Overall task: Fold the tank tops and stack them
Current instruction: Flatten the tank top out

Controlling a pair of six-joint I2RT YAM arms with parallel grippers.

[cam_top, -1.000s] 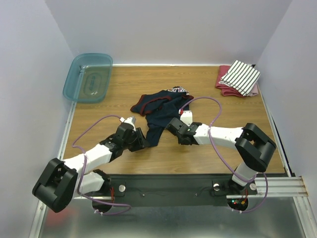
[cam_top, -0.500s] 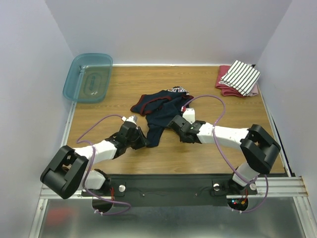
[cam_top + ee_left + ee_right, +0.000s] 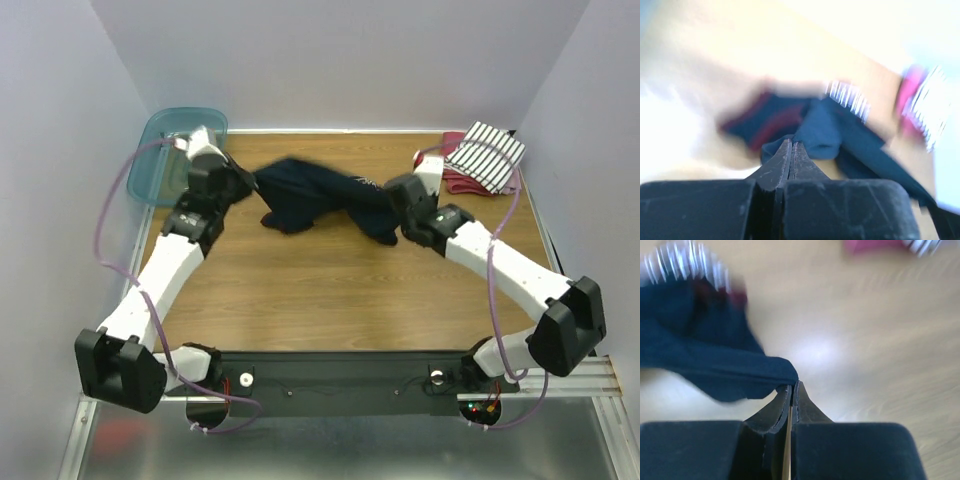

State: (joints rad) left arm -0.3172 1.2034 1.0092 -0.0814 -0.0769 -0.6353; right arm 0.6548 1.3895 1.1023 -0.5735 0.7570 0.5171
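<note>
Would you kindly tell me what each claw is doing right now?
The left claw is closed on the navy cloth tank top.
The right claw is closed on that top's other end.

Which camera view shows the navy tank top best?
Top external: the whole navy tank top spans from left pincer to right pincer. Left wrist shows a blurred bunch with red trim; right wrist only a blurred fold.
</note>
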